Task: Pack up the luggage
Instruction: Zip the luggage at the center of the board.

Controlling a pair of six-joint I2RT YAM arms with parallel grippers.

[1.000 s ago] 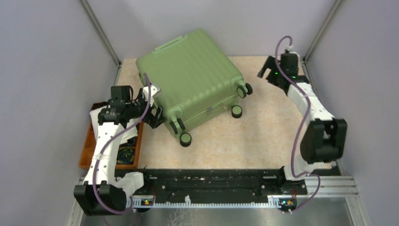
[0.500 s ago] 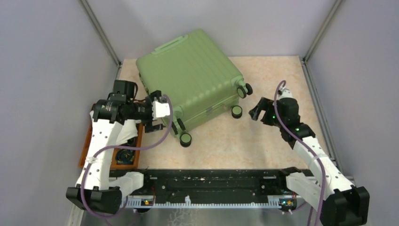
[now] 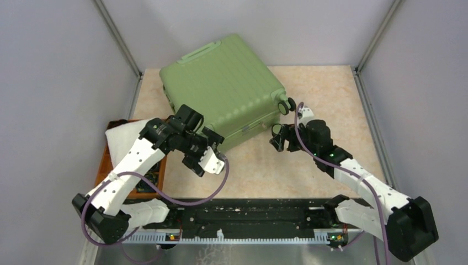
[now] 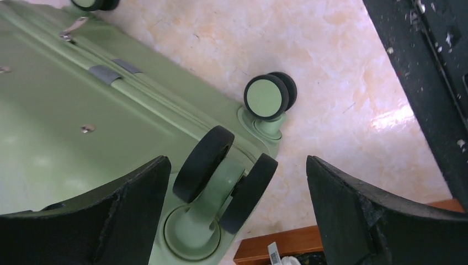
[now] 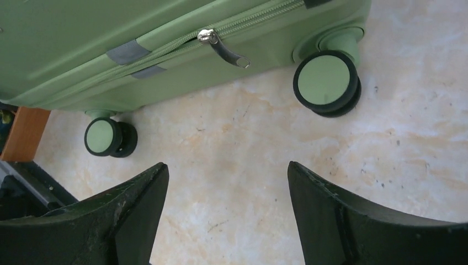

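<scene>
Top external view: the luggage (image 3: 221, 83) lies flat and closed on the worktop (image 3: 331, 99), upper centre of the frame, set at an angle with its ribbed shell facing up. The carrying handle (image 3: 198, 52) points to the upper left. The wheeled end points to the lower right.

Left tool (image 4: 237, 164): located at the lower-left corner of the luggage, left of centre in the top external view. The jaws stand wide apart. In the left wrist view, a twin wheel (image 4: 223, 176) sits in the gap between the two fingers, and no contact with either finger is visible. A second wheel (image 4: 269, 96) rests on the worktop higher in that frame.

Right tool (image 5: 227, 167): located just right of centre in the top external view, near the wheeled end of the luggage. The jaws are apart, with only bare worktop between them. In the right wrist view, a zipper pull (image 5: 221, 47) hangs from the closed side seam at upper centre. One large wheel (image 5: 325, 83) stands at upper right and a small wheel (image 5: 107, 137) at centre left.

An orange-brown tray (image 3: 101, 174) sits at the left edge of the worktop, with a white cloth (image 3: 124, 135) draped over its upper end. The tray contents are too small to identify. A black rail (image 3: 248, 212) runs across the bottom of the frame.
</scene>
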